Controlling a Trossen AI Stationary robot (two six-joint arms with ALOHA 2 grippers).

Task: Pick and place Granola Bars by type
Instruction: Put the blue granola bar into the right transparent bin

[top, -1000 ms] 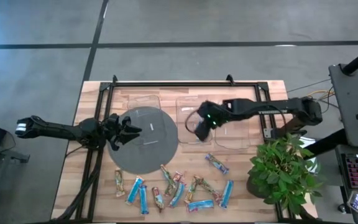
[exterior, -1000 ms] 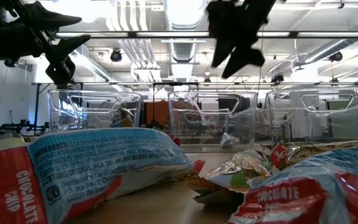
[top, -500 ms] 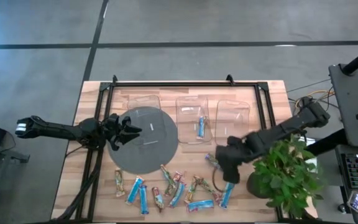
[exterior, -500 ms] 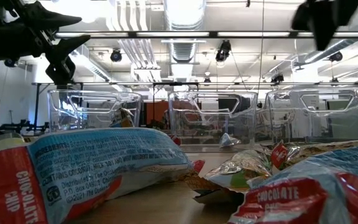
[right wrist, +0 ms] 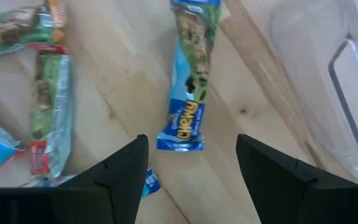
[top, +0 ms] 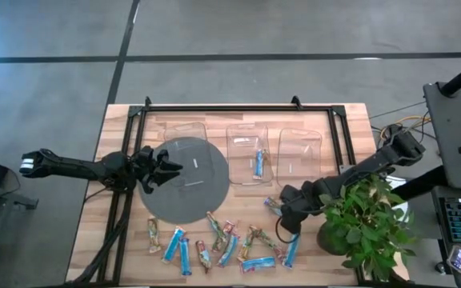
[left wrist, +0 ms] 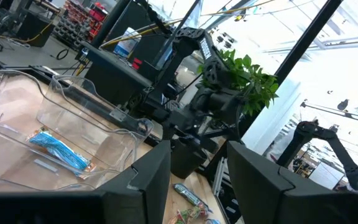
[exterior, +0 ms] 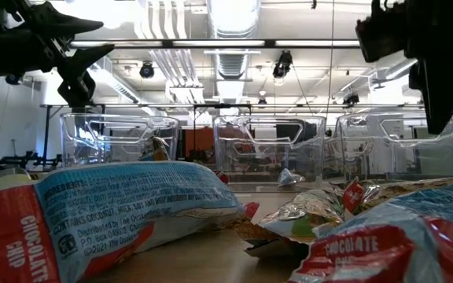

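Right gripper (right wrist: pixel 191 163), fingers apart, hovers over a blue bar (right wrist: pixel 190 87) on the counter (right wrist: pixel 117 93); neighbouring bars risk being nudged.

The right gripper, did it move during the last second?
Yes. The right gripper left the middle clear bin and now hangs open over the loose granola bars near the potted plant.
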